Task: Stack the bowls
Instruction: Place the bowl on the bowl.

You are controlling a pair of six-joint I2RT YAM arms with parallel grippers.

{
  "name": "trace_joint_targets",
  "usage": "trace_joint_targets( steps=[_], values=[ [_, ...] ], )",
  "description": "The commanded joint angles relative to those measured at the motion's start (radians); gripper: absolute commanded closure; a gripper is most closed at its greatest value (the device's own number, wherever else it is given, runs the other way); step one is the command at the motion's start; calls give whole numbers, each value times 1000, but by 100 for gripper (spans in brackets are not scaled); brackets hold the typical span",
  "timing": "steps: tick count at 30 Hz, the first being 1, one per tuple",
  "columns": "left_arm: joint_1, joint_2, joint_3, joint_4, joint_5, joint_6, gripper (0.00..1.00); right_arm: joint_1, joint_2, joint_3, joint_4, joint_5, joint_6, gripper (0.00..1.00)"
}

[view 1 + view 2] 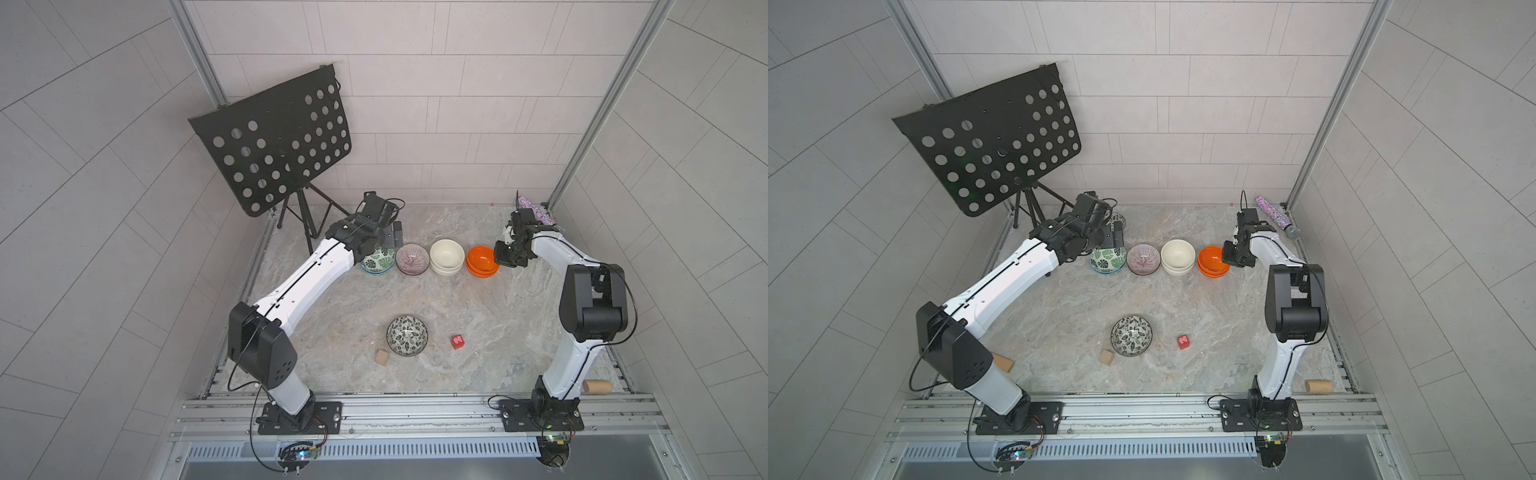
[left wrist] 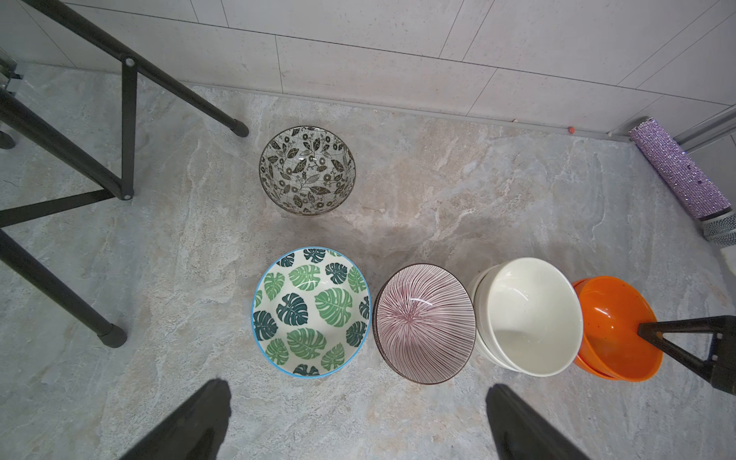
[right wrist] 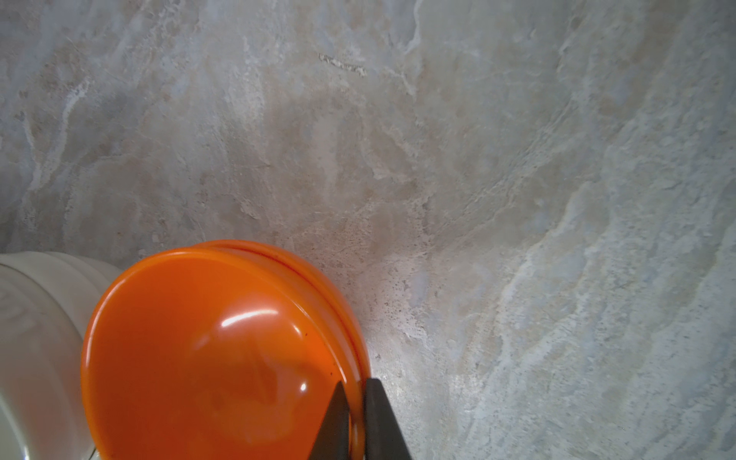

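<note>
Bowls [image 1: 1144, 259] stand in a row far back on the grey marbled tabletop [image 1: 478, 332], walled by pale tiles [image 1: 415, 104]. The left arm [image 1: 311, 274] stretches forward, left gripper [image 2: 358, 388] spread wide near the green-leaf bowl [image 2: 312, 312] and purple striped bowl [image 2: 424, 322]. The right gripper [image 3: 354, 384] pinches the rim of the upper orange bowl [image 3: 207, 350], nested beside the cream-white stack [image 1: 446, 257]. A black-and-white leaf-patterned bowl [image 1: 407, 335] sits alone nearer front.

A white numeral "2" is seen printed on the small red cube [image 1: 457, 341] [image 1: 1183, 341], lying right of centre in the lower half of both top views.
</note>
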Motion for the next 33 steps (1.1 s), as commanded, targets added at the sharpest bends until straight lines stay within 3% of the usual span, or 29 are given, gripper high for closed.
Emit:
trace_joint_targets(
  steps=[1,12,16,22,27,33],
  values=[
    [6,9,-12,3,5,-4,0,8,14,33,13,12,9,87],
    [15,10,-13,3,1,1,0,11,-28,24,3,27,9,75],
    [75,46,14,-2,45,1,0,11,-101,25,-15,52,9,67],
    [198,216,127,-24,66,-38,3,11,-226,23,-17,74,13,59],
    [235,393,261,-19,25,-97,16,21,-275,43,-25,73,7,57],
    [258,614,478,-76,21,-155,20,60,-311,52,-28,85,-10,57]
  ],
)
